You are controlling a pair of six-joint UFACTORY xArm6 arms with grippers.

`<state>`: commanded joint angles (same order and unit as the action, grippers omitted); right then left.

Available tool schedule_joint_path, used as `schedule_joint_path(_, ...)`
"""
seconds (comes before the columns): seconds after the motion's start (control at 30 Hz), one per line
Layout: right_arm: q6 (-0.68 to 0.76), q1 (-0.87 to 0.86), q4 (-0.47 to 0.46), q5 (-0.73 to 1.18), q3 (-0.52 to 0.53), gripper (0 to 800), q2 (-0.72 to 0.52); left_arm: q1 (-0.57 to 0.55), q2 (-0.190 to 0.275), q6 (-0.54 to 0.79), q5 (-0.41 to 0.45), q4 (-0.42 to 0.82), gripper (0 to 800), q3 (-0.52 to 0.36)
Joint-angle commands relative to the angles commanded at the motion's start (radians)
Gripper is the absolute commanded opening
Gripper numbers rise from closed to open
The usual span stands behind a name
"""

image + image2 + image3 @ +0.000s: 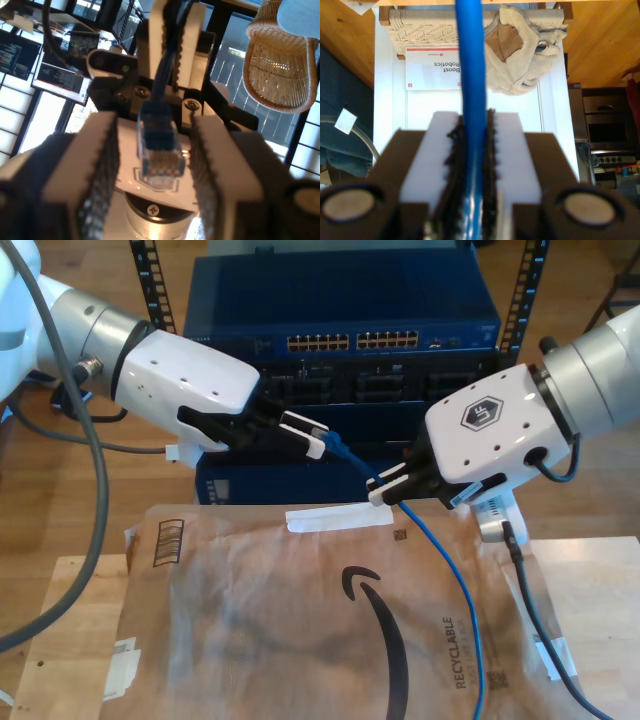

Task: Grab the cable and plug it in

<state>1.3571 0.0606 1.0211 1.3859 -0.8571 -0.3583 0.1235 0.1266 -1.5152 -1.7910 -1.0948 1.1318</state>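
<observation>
The blue cable (440,570) rises from the brown paper at the exterior view's right, passes through my second gripper (380,490) and ends at my first gripper (318,438). My second gripper (475,112) is shut on the cable (471,75). In the first wrist view the clear plug (161,145) faces the camera between the fingers of my first gripper (156,122). That gripper is nearly shut, with a gap on each side of the plug. Beyond the plug, the second gripper's white fingers (192,40) clamp the cable.
A blue network switch (340,300) with rows of ports (350,341) stands in a rack behind both grippers. A brown paper mailer (300,620) covers the wooden table (70,640). A thick grey arm cable (95,490) hangs at the exterior view's left, a black one (525,590) at its right.
</observation>
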Motion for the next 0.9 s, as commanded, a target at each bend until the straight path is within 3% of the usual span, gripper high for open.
schedule_joint_path(0.9,0.000,0.031,0.000,-0.002,0.000,10,0.014,0.009,0.017,-0.002,-0.002,0.006,164,-0.015)
